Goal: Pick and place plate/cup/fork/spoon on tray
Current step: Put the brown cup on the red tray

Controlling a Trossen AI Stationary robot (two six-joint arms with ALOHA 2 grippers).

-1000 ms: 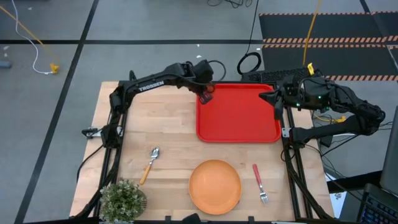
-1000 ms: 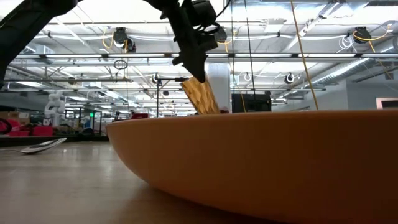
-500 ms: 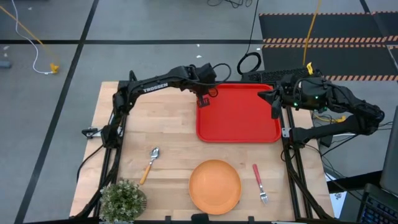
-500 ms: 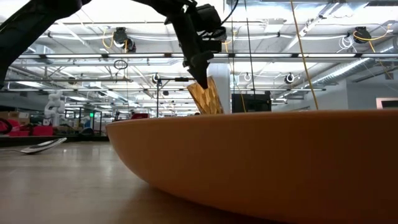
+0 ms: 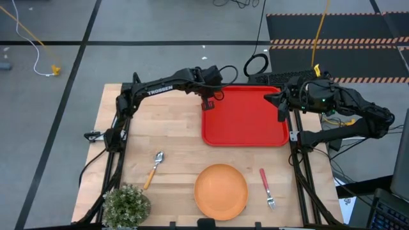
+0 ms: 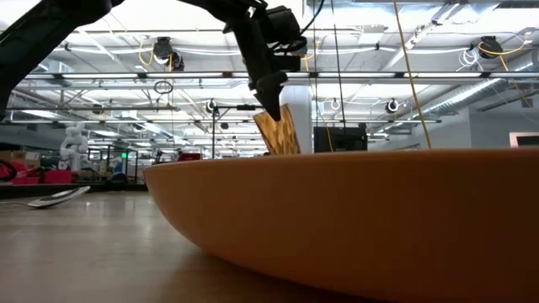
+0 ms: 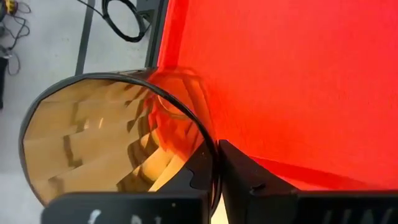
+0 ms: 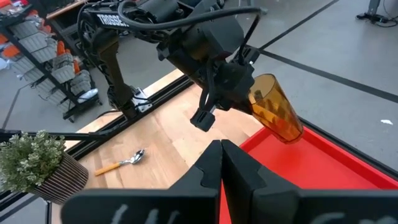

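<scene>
My left gripper (image 5: 209, 101) is shut on the amber cup (image 8: 277, 115) above the far left corner of the red tray (image 5: 249, 121). The cup is tilted and also shows in the low view (image 6: 278, 130). My right gripper (image 5: 281, 110) is shut and empty over the tray's far right rim. The orange plate (image 5: 220, 190) lies flat on the table near the front edge. The red-handled fork (image 5: 266, 188) lies to its right. The yellow-handled spoon (image 5: 153, 169) lies to its left. My left gripper holds the cup by its wall at the rim (image 7: 210, 163), one finger (image 7: 189, 180) inside the cup and one (image 7: 249, 177) outside. The fingers come from above, pointing down. The cup hangs tilted below them, clear of the tray, its base toward the tray.
A small potted plant (image 5: 126, 204) stands at the table's near left corner. The arms' frames run along the table's left and right sides. Bare wood lies between the tray and the plate.
My left gripper has gone a little toward the table's right edge with the cup, farther over the tray's far left corner, and has tipped the cup slightly more upright. In the last half second it has moved only slightly.
</scene>
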